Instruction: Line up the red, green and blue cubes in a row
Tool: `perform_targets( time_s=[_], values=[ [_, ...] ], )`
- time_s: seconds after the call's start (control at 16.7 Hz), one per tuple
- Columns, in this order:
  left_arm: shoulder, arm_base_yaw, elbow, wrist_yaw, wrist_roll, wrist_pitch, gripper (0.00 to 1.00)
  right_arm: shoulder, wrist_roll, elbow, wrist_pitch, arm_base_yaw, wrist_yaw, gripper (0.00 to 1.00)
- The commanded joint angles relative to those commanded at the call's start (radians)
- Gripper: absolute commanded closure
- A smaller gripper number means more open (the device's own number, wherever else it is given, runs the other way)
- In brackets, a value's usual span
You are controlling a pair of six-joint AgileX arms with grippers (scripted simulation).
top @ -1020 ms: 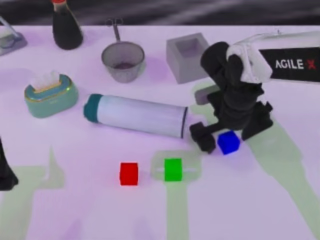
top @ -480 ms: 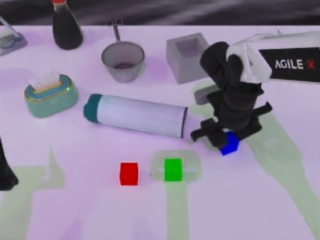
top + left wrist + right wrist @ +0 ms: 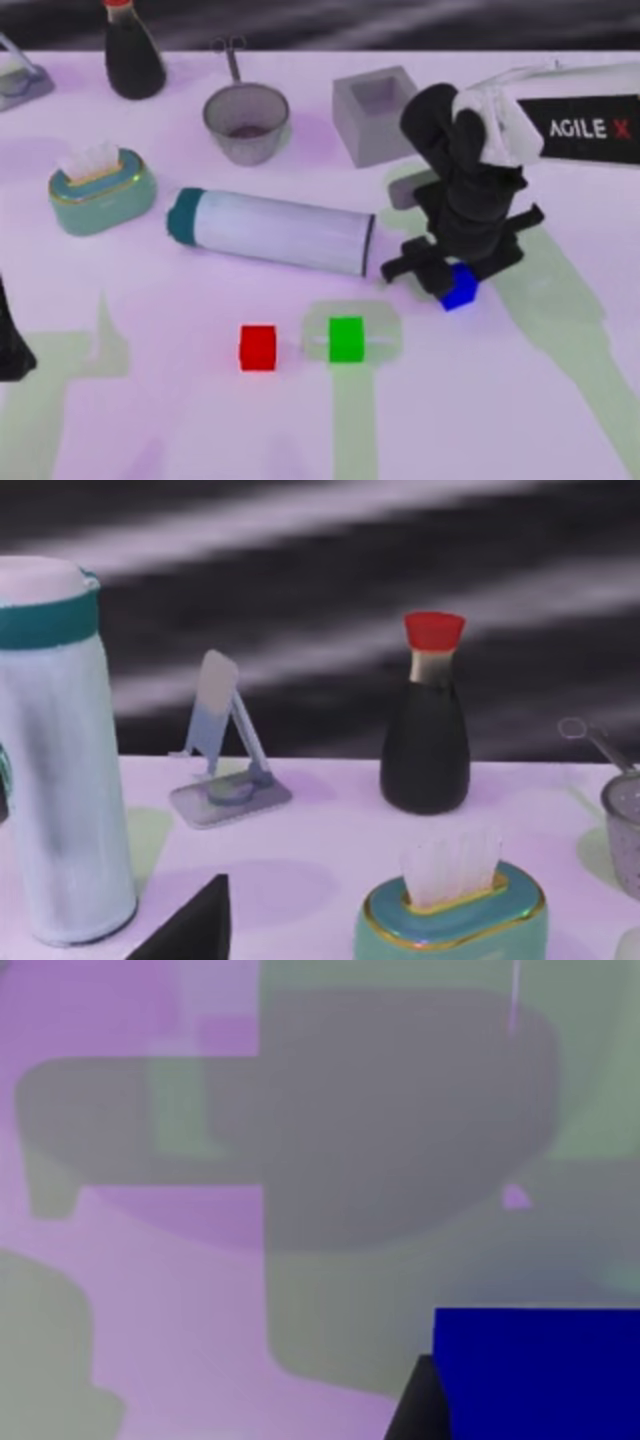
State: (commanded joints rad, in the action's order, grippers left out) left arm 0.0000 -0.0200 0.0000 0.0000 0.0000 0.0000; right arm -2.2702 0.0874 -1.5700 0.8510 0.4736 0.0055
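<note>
Lowered right claw [image 3: 452,272] now covers blue cube [image 3: 461,288].

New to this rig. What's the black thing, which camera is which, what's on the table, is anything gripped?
It is a simulated two-arm AgileX table robot. One picture looks down from above; the other two come from cameras on each wrist.

The black mass is the right arm, its claw down over the blue cube. The right wrist view shows that cube right at a finger, but a firm grip cannot be confirmed. The left arm sits parked at the table's left edge.

Also on the table: red cube, green cube, a lying bottle, tissue box, strainer, grey hollow block, sauce bottle, phone stand.
</note>
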Motion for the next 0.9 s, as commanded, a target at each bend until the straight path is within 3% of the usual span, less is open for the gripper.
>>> perform_targets(
  time_s=[0.48,0.9],
  values=[
    [0.0,0.0,0.0,0.0,0.0,0.0,0.0,0.082,-0.002,-0.125,0.215,0.008,-0.001,1.0],
    [0.0,0.0,0.0,0.0,0.0,0.0,0.0,0.096,0.015,-0.129,0.228,0.009,-0.001,1.0]
  ],
)
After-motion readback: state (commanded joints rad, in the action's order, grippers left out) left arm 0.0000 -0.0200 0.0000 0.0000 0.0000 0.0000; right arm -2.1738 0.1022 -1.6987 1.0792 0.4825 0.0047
